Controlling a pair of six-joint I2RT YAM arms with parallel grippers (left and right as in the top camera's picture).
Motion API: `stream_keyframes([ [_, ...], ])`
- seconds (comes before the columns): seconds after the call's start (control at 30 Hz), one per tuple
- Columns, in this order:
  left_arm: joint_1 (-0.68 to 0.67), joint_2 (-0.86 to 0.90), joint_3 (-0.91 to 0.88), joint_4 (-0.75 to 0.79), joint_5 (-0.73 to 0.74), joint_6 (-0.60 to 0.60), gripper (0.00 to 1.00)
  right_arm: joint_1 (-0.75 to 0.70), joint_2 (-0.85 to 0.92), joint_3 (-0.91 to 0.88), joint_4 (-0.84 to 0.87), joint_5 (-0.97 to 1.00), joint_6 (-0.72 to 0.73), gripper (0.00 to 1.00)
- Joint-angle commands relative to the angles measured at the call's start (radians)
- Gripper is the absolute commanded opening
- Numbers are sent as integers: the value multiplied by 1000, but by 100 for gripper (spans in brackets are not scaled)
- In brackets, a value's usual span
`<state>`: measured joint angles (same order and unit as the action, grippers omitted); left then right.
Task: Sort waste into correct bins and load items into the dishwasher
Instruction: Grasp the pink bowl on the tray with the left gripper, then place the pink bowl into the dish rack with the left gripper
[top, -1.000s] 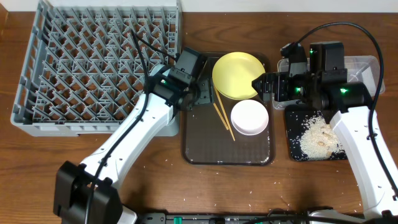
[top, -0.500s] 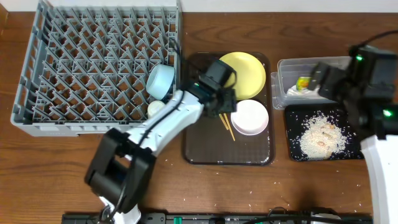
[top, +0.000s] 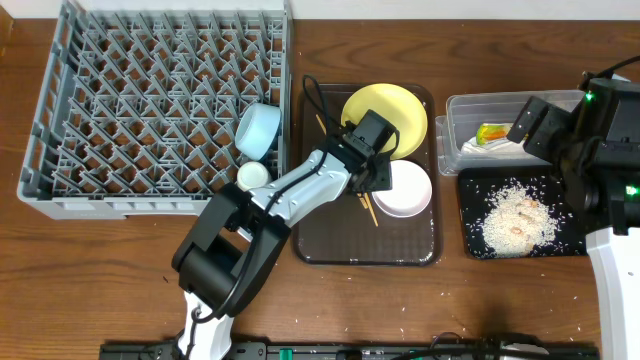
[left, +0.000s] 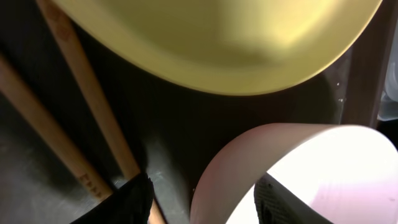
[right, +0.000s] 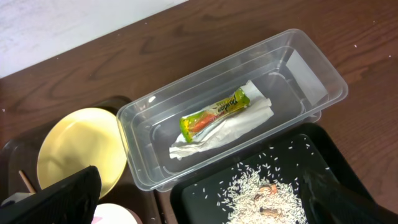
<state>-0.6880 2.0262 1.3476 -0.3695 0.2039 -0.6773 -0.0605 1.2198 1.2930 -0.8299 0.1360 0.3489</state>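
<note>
On the brown serving tray (top: 330, 235) lie the yellow plate (top: 385, 112), white bowl (top: 405, 190) and chopsticks (top: 366, 205). My left gripper (top: 378, 178) is open at the white bowl's left rim. In the left wrist view its jaws (left: 205, 200) straddle the white bowl's rim (left: 298, 155), with the chopsticks (left: 87, 112) to the left and the plate (left: 217, 43) above. The light blue bowl (top: 258, 130) and small white cup (top: 250, 174) sit in the grey dish rack (top: 130, 110). My right gripper (top: 533, 122) (right: 199, 198) is open and empty above the bins.
The clear tub (top: 455, 125) (right: 298, 50) holds the green-and-yellow wrapper (right: 214, 115) and white napkin (right: 224, 134). The black tray (top: 470, 235) (right: 199, 199) in front of it holds rice (right: 267, 193). Loose rice grains dot the black tray.
My left gripper moved from the rack's right edge onto the tray to the white bowl's rim. The blue bowl now sits free in the rack. My right arm drew back right from the plate.
</note>
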Motion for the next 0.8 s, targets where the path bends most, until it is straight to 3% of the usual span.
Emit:
stream_keyframes([
  [0.0, -23, 10, 6, 18, -12, 0, 52, -4, -1, 14, -2, 21, 10, 99],
  [0.23, -27, 49, 6, 18, -31, -13, 46, -4, -1, 14, -2, 21, 10, 99],
  [0.27, -27, 59, 6, 19, -30, -21, 41, -4, -1, 14, -2, 21, 10, 99],
  [0.37, -26, 63, 6, 19, -24, -35, 8, -4, -1, 14, -2, 21, 10, 99],
  [0.63, -13, -90, 6, -18, 61, 85, 7, -4, -1, 14, -2, 21, 10, 99],
  [0.77, 36, -295, 6, -54, -156, 200, 7, -4, -1, 14, -2, 21, 10, 99],
])
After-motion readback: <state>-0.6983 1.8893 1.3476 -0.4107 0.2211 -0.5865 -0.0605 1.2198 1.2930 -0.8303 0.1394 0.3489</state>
